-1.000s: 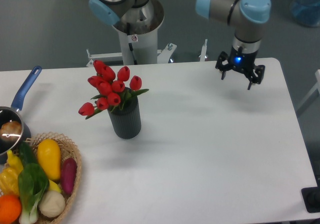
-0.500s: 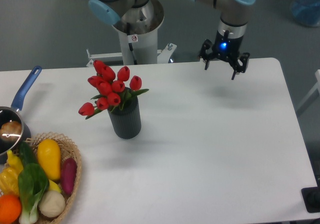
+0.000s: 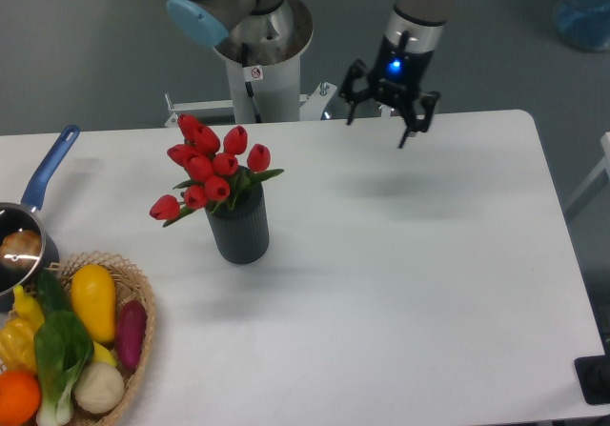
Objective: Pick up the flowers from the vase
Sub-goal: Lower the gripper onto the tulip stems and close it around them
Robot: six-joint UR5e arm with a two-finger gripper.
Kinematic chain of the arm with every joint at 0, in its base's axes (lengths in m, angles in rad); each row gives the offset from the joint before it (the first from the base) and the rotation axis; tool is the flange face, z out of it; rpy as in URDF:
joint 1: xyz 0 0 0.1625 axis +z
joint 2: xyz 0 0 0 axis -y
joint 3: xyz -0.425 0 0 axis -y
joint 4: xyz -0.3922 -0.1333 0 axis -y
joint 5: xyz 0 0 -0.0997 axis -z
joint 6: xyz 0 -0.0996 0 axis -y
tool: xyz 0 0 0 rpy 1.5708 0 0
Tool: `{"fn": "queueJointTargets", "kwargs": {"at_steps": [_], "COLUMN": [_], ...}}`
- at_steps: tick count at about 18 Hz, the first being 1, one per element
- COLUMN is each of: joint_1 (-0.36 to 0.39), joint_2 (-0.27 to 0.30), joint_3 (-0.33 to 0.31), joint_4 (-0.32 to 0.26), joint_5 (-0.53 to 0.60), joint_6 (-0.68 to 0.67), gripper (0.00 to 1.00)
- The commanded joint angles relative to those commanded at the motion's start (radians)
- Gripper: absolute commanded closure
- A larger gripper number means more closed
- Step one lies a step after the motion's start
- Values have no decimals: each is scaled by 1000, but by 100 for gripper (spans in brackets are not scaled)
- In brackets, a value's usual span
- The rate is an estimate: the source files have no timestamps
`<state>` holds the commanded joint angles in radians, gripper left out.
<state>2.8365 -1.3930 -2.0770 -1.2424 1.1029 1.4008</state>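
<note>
The flowers (image 3: 208,170), a bunch of red tulip buds with green leaves, stand in the vase (image 3: 239,228), a dark grey ribbed cylinder left of the table's middle. Their stems are hidden inside it. My gripper (image 3: 379,128) hangs open above the table's far edge, well to the right of the flowers and higher than them, with nothing between its fingers. A blue light glows on its wrist.
A blue-handled steel saucepan (image 3: 27,232) sits at the left edge. A wicker basket (image 3: 136,297) of colourful vegetables occupies the front left corner. The robot's base column (image 3: 258,73) rises behind the table's far edge.
The gripper has travelled left and upward, from over the table's right rear area to above the far edge, nearer the flowers. The flowers and vase have not moved.
</note>
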Motion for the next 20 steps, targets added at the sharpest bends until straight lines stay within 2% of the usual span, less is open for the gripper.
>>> {"fn": "queueJointTargets", "kwargs": {"at_steps": [2, 4, 6, 9, 12, 18, 20], "joint_1": [-35, -83, -98, -115, -147, -173, -181], "joint_2": [25, 17, 20, -9, -60, -149, -162], "joint_3": [-2, 3, 3, 6, 18, 31, 31], "joint_4": [-9, -23, -26, -16, -8, 84, 116], "joint_5": [-3, -53, -110, -254, -313, -374, -379], "joint_6": [-28, -28, -25, -20, -17, -16, -17], "gripper": [0, 0, 0, 0, 0, 0, 0]}}
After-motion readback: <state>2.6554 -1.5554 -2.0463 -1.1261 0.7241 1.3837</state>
